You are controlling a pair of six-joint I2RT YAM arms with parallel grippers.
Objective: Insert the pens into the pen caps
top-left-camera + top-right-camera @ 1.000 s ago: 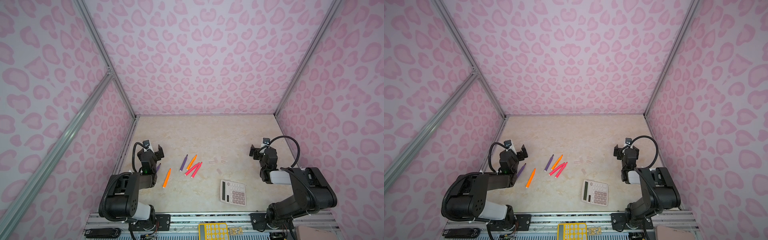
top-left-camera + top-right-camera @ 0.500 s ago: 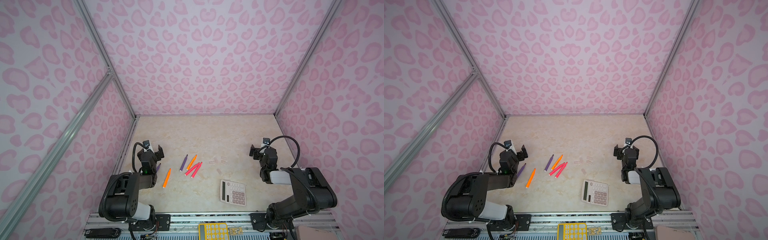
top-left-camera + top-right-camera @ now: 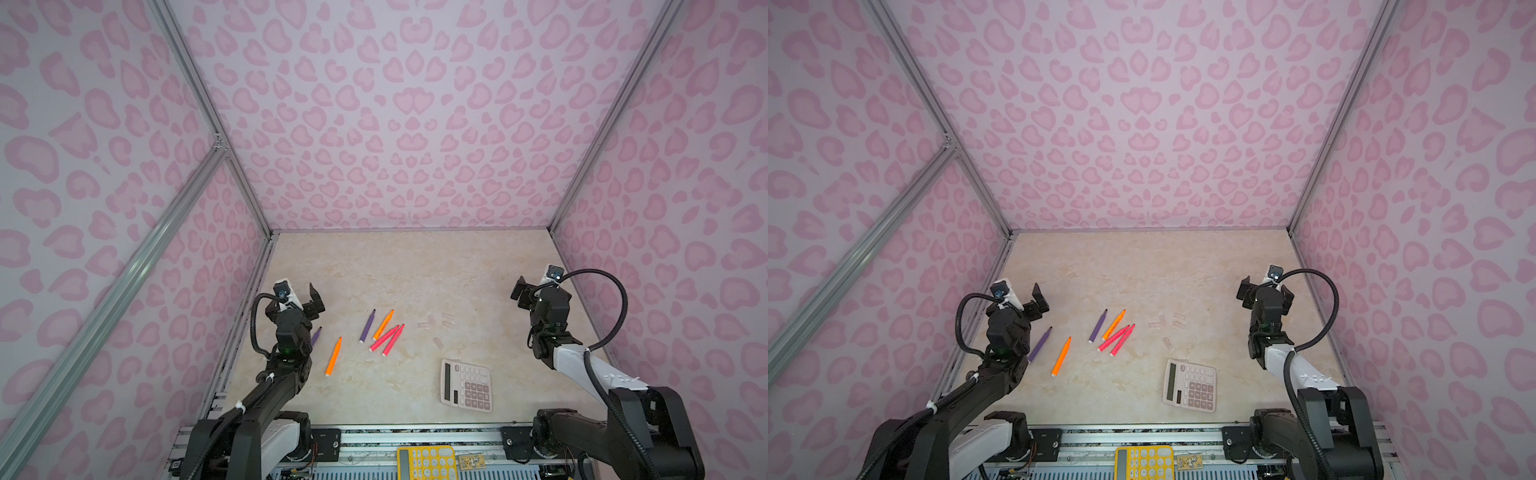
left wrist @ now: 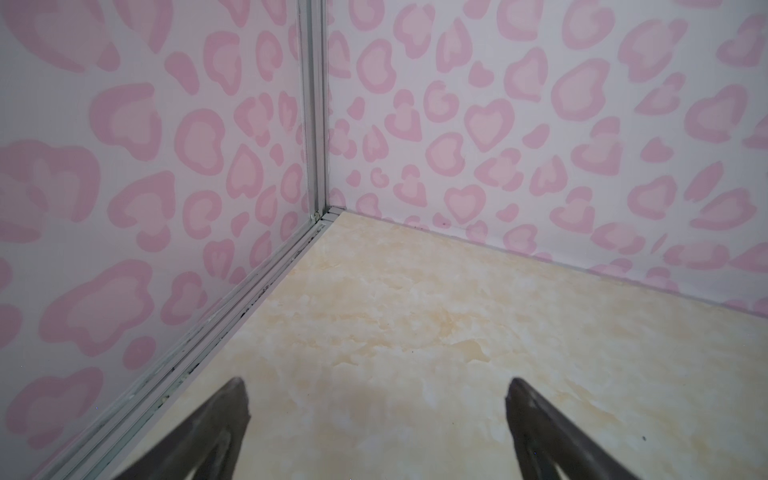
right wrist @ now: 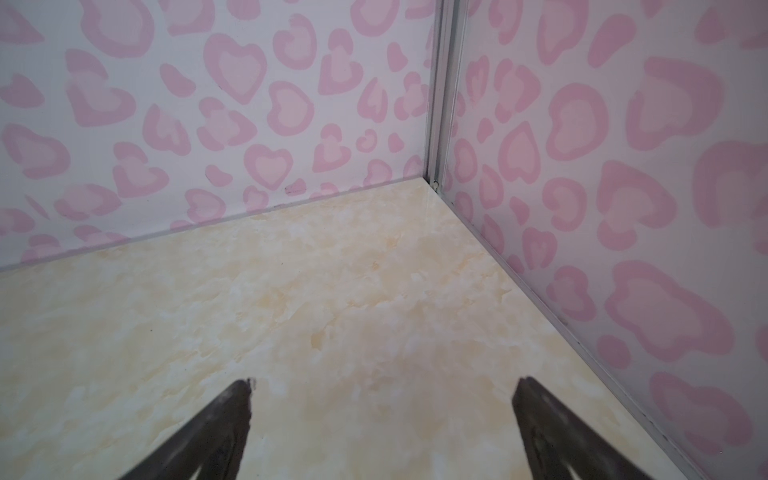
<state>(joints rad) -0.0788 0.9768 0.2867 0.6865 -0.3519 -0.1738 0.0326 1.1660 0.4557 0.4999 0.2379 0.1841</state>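
Lying loose, pens (image 3: 384, 338) rest near caps (image 3: 448, 319); left gripper (image 4: 377, 386) and right gripper (image 5: 383, 383) hover empty, jaws apart.

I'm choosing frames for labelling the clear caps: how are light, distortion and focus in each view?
Both top views: even, soft light, darker corners, wide-angle lean of the frame posts; the pen caps are faint against the beige table. Left wrist view: left gripper dark and soft-edged, walls sharper. Right wrist view: the same for the right gripper.
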